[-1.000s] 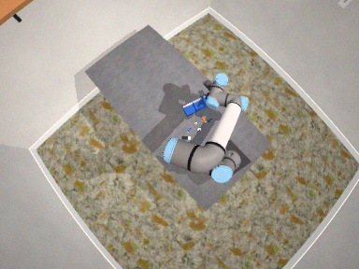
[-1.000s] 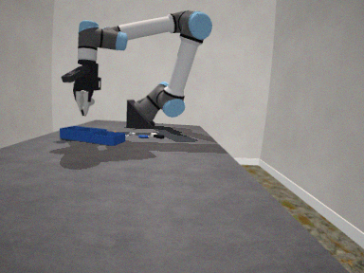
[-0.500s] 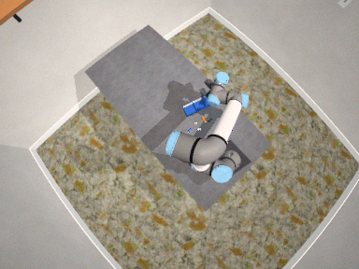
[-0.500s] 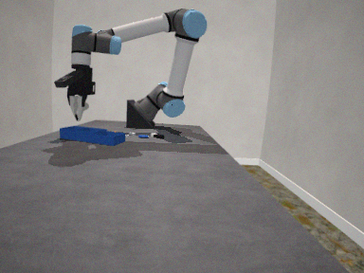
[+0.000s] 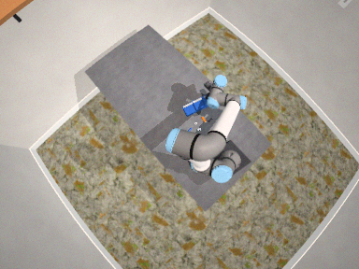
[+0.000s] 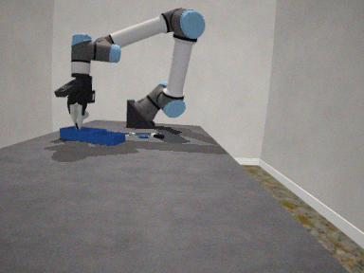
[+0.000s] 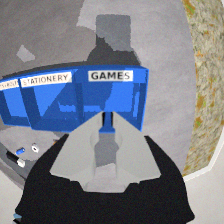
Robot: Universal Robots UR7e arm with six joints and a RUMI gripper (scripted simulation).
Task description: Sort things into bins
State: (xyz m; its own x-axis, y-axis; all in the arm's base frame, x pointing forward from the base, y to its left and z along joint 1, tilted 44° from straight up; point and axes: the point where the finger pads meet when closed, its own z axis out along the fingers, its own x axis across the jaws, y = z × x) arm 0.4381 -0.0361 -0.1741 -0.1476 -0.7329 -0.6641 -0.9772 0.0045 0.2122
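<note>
Blue bins (image 5: 189, 111) (image 6: 93, 136) (image 7: 55, 121) sit upright in a joined row on the worktop (image 5: 131, 70) (image 6: 156, 199) (image 7: 162, 100); we read STATIONERY and GAMES on two labels. We see the end effector (image 5: 206, 88) (image 6: 78, 128) (image 7: 108, 112) at the GAMES bin, nearly shut, can't tell if anything's held. Orange item (image 5: 204, 120), blue item (image 5: 190, 129) (image 6: 143, 136) (image 7: 20, 150) and white ring (image 5: 195, 123) (image 7: 35, 148) lie near the bins.

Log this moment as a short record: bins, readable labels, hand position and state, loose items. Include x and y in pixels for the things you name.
bins: three blue bins (image 5: 189, 111) (image 6: 97, 137) (image 7: 148, 95) in a row, upright
readable labels: STATIONERY, GAMES; third unclear
hand position: hand (image 6: 78, 127) (image 7: 108, 112) at the GAMES bin
hand state: closed, nothing visible between the fingers
loose items: include an orange item (image 5: 204, 120), a small blue item (image 5: 190, 129) (image 6: 143, 136) (image 7: 20, 150)
</note>
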